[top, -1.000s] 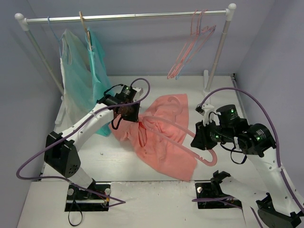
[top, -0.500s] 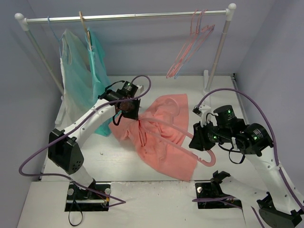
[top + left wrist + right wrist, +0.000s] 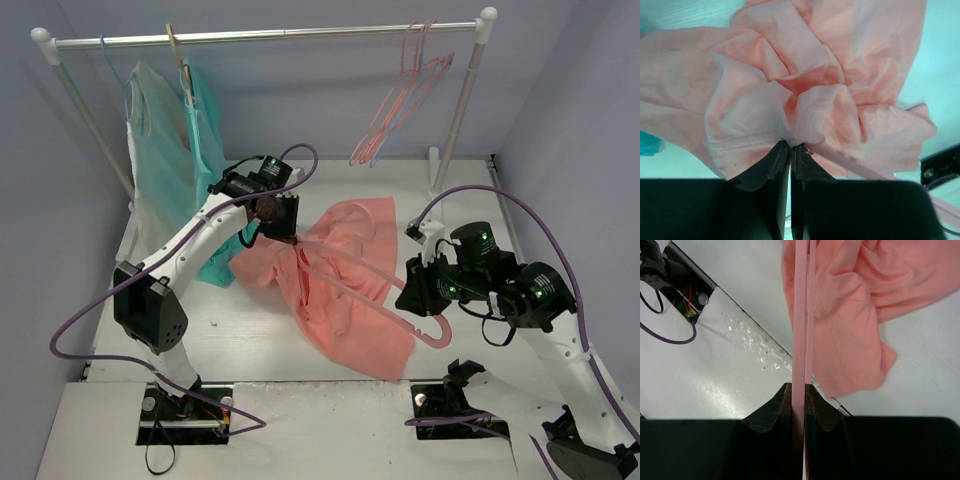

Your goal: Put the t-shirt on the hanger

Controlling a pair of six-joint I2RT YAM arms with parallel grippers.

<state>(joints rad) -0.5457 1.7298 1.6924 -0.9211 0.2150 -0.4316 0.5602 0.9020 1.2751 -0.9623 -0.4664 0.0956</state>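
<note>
biggest change over the last sec is the t-shirt (image 3: pixel 350 305). most of it still lies on the table (image 3: pixel 240 320), but its bunched top edge now sits higher and further back than before, so the cloth hangs stretched instead of heaped. the hanger (image 3: pixel 436 342) barely shifts, just nudging a bit left. its rounded shoulder end is off the shirt's near-right side, and its two arms run up-left across the fabric into the folds at the bunch. i can't tell if the tip is inside the neck opening or only under a fold. your left gripper (image 3: pixel 286 232) has risen and moved back w/ the bunch, and in the wrist view its fingers (image 3: pixel 777 162) are pressed together on a wad of shirt, w/ a hanger arm right beside them. your right gripper (image 3: pixel 415 290) has its fingers (image 3: pixel 782 400) clamped on the hanger bar. my read is the shirt's being drawn along the hanger, so threading is underway but the shoulders aren't seated yet.
</note>
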